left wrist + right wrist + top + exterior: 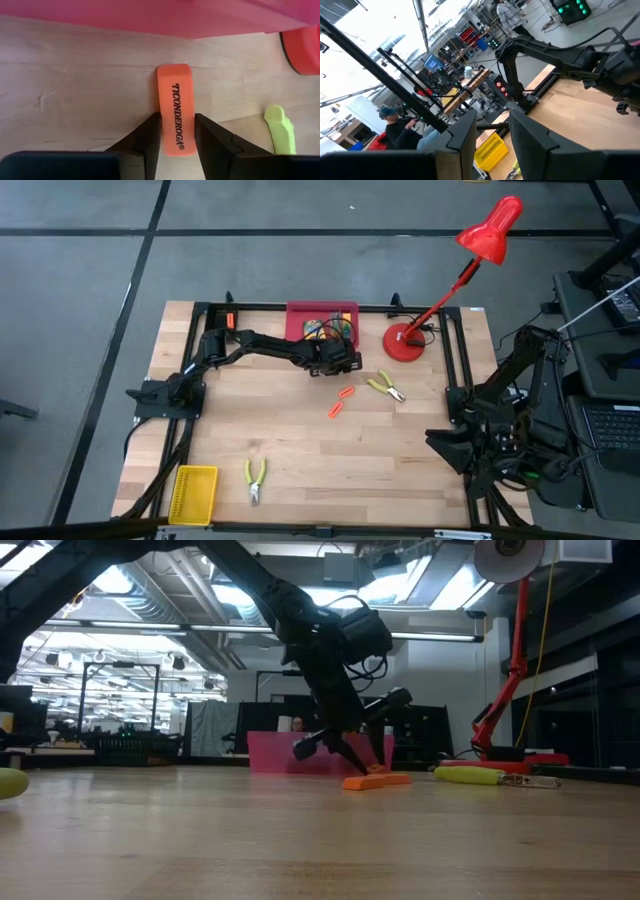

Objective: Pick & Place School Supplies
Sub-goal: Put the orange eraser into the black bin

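An orange stick (175, 90) printed TICONDEROGA lies flat on the wooden table just in front of the pink bin (300, 320). My left gripper (177, 120) is over it, one finger on each side of its near end; in the high view my left gripper (343, 368) hides it. The low view shows the stick (375, 781) on the table under my left gripper (350, 755). Two more orange sticks (347, 393) (336, 410) lie loose nearby. My right gripper (492, 130) waits high beside the table's right edge, open and holding nothing. My left gripper is closing on the stick's two long sides near its end (176, 142) with its two fingers (150, 135), across the stick's width. The fingers slant down from above. The stick lies flat on the table.
Green-handled pliers (385, 385) lie right of the gripper, a second pair (255, 480) near the front edge. A red lamp base (405, 342) stands right of the bin. A yellow basket (193, 492) sits at the front left. The bin holds coloured items (325, 328).
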{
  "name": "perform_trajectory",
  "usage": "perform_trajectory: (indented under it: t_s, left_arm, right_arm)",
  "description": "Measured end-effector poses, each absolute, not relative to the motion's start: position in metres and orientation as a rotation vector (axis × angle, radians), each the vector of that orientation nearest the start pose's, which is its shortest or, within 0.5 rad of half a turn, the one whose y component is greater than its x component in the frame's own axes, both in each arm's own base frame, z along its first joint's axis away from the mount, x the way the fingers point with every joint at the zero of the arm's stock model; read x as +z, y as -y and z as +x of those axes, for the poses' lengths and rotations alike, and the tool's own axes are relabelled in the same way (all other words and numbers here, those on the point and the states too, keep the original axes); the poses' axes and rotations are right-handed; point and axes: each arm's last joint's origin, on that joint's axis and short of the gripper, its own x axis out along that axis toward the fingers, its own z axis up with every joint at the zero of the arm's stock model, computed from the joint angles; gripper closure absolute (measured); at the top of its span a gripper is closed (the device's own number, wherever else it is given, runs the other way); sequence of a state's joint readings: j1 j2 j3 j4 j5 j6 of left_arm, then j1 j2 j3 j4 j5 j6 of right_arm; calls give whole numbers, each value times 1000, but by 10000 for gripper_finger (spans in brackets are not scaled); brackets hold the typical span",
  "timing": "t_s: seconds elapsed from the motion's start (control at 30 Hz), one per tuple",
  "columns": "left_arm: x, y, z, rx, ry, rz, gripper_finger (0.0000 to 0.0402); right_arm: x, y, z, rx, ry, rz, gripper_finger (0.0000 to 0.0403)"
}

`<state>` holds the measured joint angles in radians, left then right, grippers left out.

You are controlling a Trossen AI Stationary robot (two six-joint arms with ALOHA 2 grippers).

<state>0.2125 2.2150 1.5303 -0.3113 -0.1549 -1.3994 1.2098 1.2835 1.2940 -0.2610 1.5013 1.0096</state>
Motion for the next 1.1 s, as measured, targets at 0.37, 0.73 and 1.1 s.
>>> perform_trajectory:
  t_s: [0.37, 0.73, 1.1]
  left_arm:
    - [130, -100, 449, 916, -603, -1253, 332]
    - [190, -78, 437, 823, -596, -1164, 331]
    - [277, -63, 316, 1376, -837, -750, 331]
  right_arm:
    - [402, -231, 117, -289, 98, 753, 282]
    - [402, -230, 117, -292, 96, 730, 282]
    - [402, -230, 117, -298, 97, 710, 282]
